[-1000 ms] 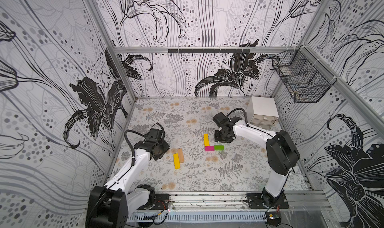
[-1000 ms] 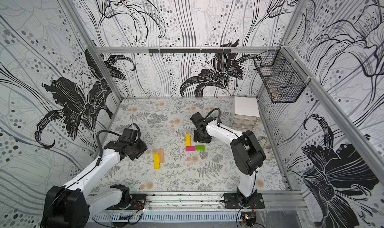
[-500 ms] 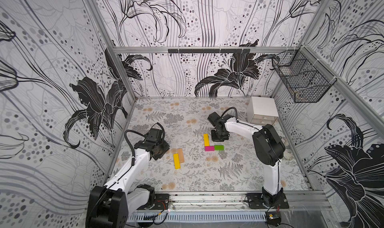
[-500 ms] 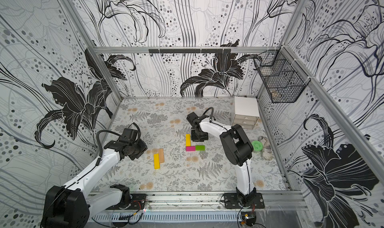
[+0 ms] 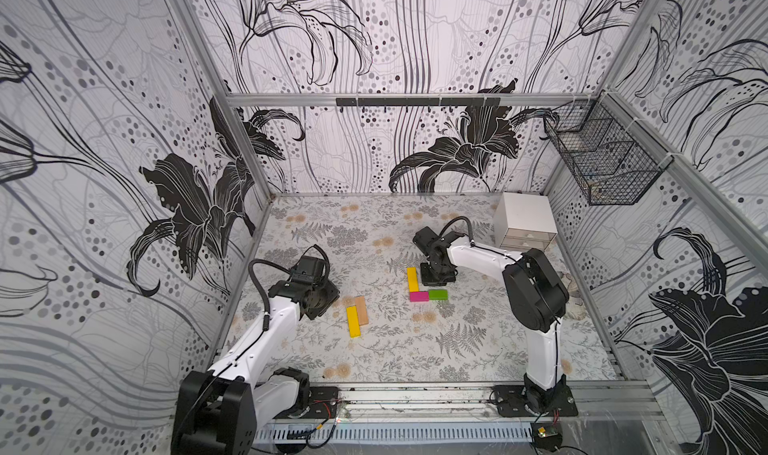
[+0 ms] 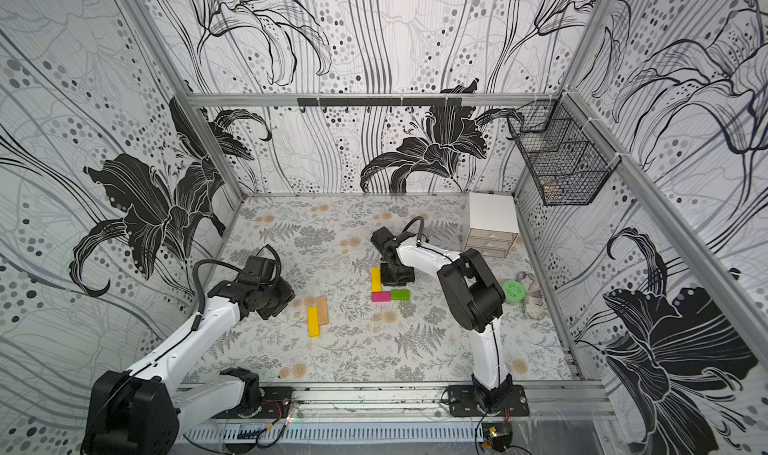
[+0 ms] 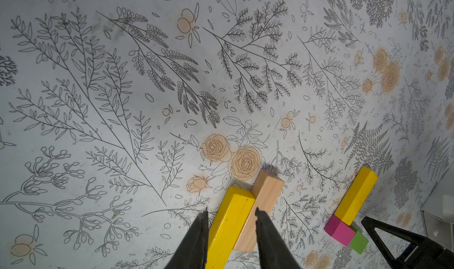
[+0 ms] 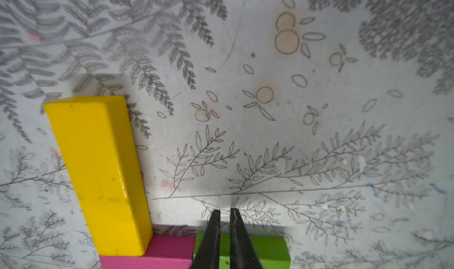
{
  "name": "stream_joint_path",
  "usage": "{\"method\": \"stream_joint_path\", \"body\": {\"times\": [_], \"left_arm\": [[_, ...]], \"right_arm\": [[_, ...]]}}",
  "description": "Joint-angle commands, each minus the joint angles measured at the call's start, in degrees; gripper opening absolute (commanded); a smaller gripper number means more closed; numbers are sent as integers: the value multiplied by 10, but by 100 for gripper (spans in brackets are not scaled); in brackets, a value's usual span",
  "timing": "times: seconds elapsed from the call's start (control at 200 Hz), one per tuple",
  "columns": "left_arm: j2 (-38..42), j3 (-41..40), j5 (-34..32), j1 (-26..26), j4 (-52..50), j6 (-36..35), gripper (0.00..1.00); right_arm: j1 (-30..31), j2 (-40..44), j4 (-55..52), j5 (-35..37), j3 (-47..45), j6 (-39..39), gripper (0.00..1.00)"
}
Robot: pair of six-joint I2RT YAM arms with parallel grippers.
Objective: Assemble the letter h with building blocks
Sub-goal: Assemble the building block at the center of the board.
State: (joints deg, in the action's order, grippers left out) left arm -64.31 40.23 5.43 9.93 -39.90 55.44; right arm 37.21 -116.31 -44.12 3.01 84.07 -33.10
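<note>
Left wrist view shows the left gripper (image 7: 231,210) partly open, holding nothing, near a yellow block (image 7: 228,222) and a wood block (image 7: 266,191) lying side by side, touching. Farther right, a second yellow block (image 5: 412,279) touches a pink block (image 5: 419,296), and a green block (image 5: 438,294) sits tight against the pink one. The right gripper (image 8: 224,211) is closed, empty, its tips just behind the green block.

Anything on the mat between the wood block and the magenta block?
Nothing: only bare patterned mat between wood block and magenta block, seen in both top views.
</note>
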Motion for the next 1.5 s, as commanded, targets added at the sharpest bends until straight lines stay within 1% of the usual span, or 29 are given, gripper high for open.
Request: {"method": "stream_joint_path", "body": {"times": [0.0,1.492], "left_arm": [[2,-3,-7,2,5,-9,36],[-10,-7,-3,3,17,-2,36]], "right_arm": [[6,-15,-5,-2,2,13,12],[22,-9,-9,-2,-5,19,13]]}}
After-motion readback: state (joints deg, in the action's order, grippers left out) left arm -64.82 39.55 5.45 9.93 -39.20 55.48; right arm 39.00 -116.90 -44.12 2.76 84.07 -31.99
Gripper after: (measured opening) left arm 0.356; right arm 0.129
